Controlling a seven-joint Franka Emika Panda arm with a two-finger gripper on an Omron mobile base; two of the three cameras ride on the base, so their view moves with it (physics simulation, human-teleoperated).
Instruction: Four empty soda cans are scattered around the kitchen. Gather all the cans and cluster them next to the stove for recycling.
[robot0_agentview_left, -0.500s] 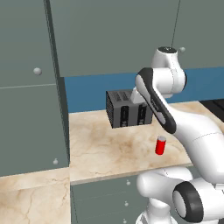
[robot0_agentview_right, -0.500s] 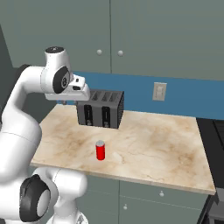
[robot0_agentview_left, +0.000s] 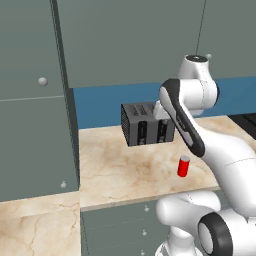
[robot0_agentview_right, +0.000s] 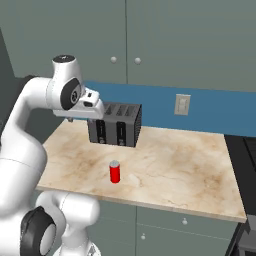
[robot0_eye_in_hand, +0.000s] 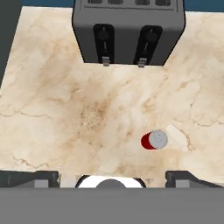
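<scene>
Nearest the counter's front edge, a red soda can (robot0_agentview_right: 115, 172) stands upright on the beige marble counter (robot0_agentview_right: 180, 165), well apart from the gripper (robot0_eye_in_hand: 112, 177), whose jaws are spread wide and empty, high above it. To pick it cleanly, the hand should shift over the silvery top and descend straight. Behind stands the dark toaster (robot0_agentview_right: 115, 124). The stove (robot0_agentview_right: 248, 150) is cut off at the frame edge; the fingertips barely show.
</scene>
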